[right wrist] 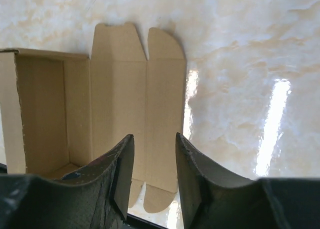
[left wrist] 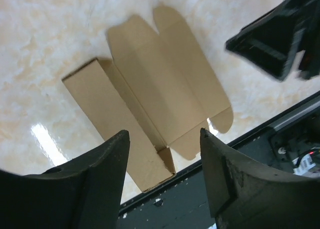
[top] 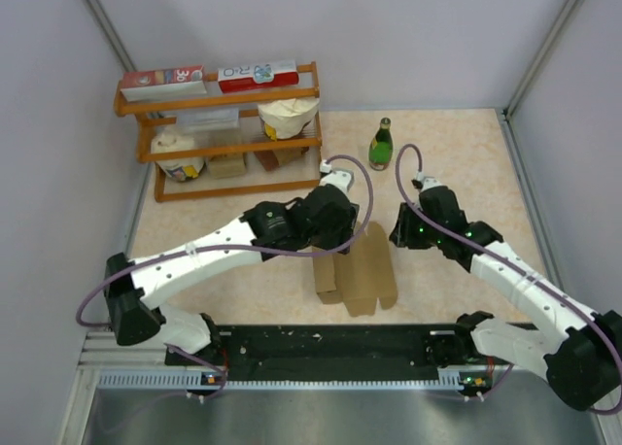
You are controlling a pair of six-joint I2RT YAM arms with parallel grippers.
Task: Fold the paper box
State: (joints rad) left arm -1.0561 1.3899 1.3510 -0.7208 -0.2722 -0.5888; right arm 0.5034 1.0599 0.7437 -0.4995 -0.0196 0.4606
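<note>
Currently: paper box [top: 355, 275] half-formed on worktop [top: 457, 154], near centre; tray [right wrist: 45, 114] up, lid panel [right wrist: 135, 89] flat to right. Above box, left tool [left wrist: 162, 139] and right tool [right wrist: 154, 141] parted, empty. Next, likely: grip lid panel, fold over tray.

your left arm [top: 194, 258]: white shells, black joints | your right arm [top: 525, 288]: the same, small green lights [top: 468, 233] | lilac cable [top: 370, 188] looping along each | fingers [left wrist: 97, 189]: matte black wedges

The left arm [top: 209, 249] and right arm [top: 515, 275] stretch forward and inward, wrists angled down. The left jaws gape wide and empty; the right jaws stand narrower, also empty.
</note>
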